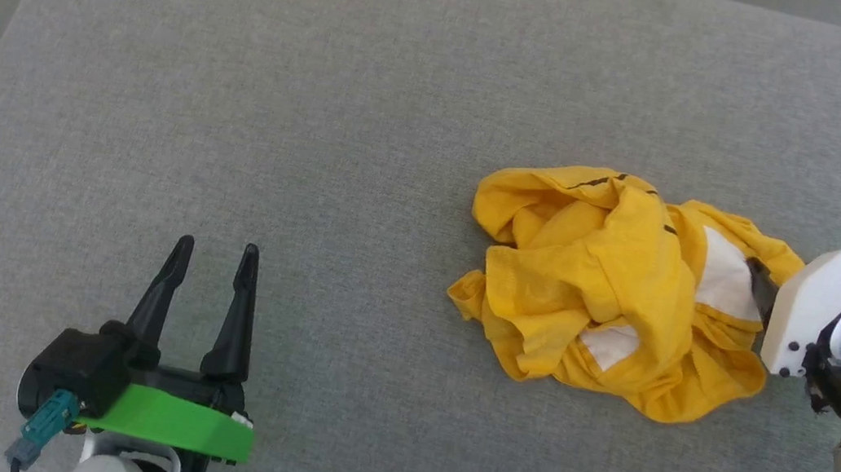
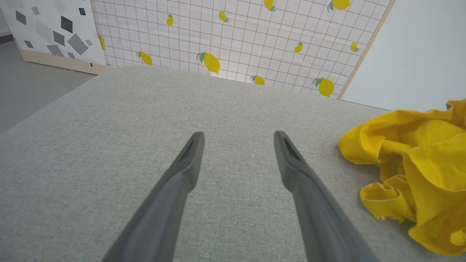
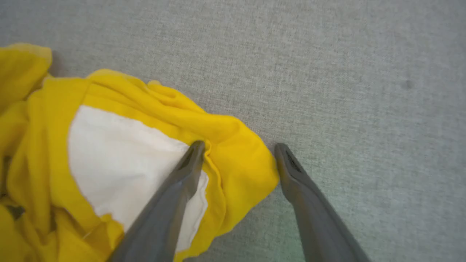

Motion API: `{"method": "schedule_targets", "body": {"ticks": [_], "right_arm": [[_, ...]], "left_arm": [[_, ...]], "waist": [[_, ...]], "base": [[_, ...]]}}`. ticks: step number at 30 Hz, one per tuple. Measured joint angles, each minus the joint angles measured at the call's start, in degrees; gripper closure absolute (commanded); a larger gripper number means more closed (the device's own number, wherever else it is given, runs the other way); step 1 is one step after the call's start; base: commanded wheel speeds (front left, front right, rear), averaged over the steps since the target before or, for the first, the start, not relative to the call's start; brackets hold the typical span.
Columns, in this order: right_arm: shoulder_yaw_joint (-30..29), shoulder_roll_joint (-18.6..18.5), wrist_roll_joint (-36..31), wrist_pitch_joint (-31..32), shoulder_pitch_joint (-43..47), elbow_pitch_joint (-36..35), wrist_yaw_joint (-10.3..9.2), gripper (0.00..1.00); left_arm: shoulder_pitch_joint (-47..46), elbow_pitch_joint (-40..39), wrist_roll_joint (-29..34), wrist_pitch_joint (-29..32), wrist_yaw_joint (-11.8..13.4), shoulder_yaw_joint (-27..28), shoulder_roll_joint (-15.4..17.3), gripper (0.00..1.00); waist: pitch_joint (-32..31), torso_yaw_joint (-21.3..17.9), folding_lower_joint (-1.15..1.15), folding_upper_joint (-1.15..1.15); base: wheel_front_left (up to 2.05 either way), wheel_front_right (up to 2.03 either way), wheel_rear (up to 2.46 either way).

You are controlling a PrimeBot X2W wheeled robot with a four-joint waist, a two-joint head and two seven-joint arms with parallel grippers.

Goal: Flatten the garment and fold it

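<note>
While crumpled, garment (image 3: 120, 89) within right gripper (image 3: 239, 145)

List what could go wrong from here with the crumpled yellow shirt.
1. The right gripper stands open astride a bunched fold at the edge of the garment, beside the white patch. Closing there may pinch several layers, so a pull would likely drag the heap instead of spreading it.
2. The left gripper is open over the grey surface, apart from the cloth. A one-sided pull may slide the whole shirt.
</note>
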Motion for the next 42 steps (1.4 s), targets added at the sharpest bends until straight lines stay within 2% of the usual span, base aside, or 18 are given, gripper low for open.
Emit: {"method": "schedule_targets", "body": {"ticks": [2,3,4,9,12,19,23,27,29,33,34,35,39,42], "right_arm": [[0.1,0.1,0.3,1.4,0.0,-0.7,-0.01,0.00],[0.0,0.0,0.3,1.8,0.0,-1.3,-0.01,0.71],[0.1,0.1,0.4,1.8,0.0,-1.8,-0.01,1.00],[2.7,0.9,1.8,-0.1,0.1,-3.5,-0.01,1.00],[3.6,0.8,2.4,-3.9,0.0,-5.3,-0.01,1.00],[0.7,0.4,3.3,-12.2,0.0,-8.3,-0.01,1.00],[-5.1,-1.1,2.9,-15.7,1.9,-9.8,-0.01,1.00],[-13.4,-3.0,-1.6,-17.5,8.5,-10.0,-0.01,1.00],[-18.0,-2.7,-3.7,-17.6,12.9,-9.1,-0.01,1.00],[-23.4,-0.6,-8.0,-17.6,19.1,-6.4,-0.01,1.00],[-24.0,0.1,-9.0,-18.1,20.3,-5.5,-0.01,0.70],[-24.3,0.9,-9.4,-18.8,21.0,-4.8,-0.01,0.00],[-22.7,3.1,-8.7,-21.1,20.5,-4.0,-0.01,0.00],[-18.1,2.9,-6.3,-22.0,18.4,-6.3,-0.01,0.00]], "left_arm": [[-0.2,0.3,0.0,0.0,-0.3,0.3,-0.1,0.00],[-0.3,0.5,0.3,0.0,-0.4,0.5,-0.2,0.00],[-0.4,0.7,0.5,0.0,-0.5,0.6,-0.4,0.00],[-0.6,1.3,0.9,0.0,-1.0,1.0,-1.0,0.00],[-0.5,1.5,1.1,0.0,-1.0,1.4,-1.1,0.00],[1.6,1.9,1.6,0.0,-1.4,2.5,-1.4,0.00],[3.2,1.9,1.9,0.0,-1.4,2.9,-1.5,0.00],[4.3,1.7,2.1,0.0,-1.4,3.2,-1.5,0.00],[4.7,1.9,2.1,0.0,-1.4,3.1,-1.6,0.00],[5.2,2.4,2.2,0.0,-1.5,3.0,-1.6,0.00],[5.3,2.7,2.3,0.0,-1.5,2.9,-1.6,0.00],[5.3,2.9,2.6,0.0,-1.5,2.9,-1.6,0.00],[5.6,3.5,3.4,0.0,-1.5,2.6,-1.6,0.00],[6.1,3.9,3.4,0.0,-1.5,2.4,-1.6,0.00]], "waist": [[0.6,0.4,0.00,0.00],[0.9,0.6,0.00,0.00],[1.0,0.6,0.00,0.00],[0.3,0.2,0.00,0.00],[-1.0,-0.3,0.00,0.00],[-5.7,-2.2,0.00,0.00],[-8.4,-3.3,0.00,0.00],[-10.3,-4.3,-0.01,0.00],[-11.0,-4.6,-0.01,0.00],[-11.7,-4.5,-0.01,0.00],[-11.8,-4.5,-0.01,0.00],[-12.1,-4.4,-0.01,0.00],[-13.2,-4.3,-0.01,0.00],[-14.2,-4.1,-0.01,0.00]], "base": [[0.00,0.00,0.00],[0.00,0.00,0.00],[0.00,0.00,0.00],[0.00,0.00,0.00],[0.00,0.00,0.00],[0.00,0.00,0.00],[0.00,0.00,0.00],[0.00,0.00,0.00],[0.00,0.00,0.00],[0.00,0.00,0.00],[0.00,0.00,0.00],[0.00,0.00,0.00],[0.00,0.00,0.00],[0.00,0.00,0.00]]}}
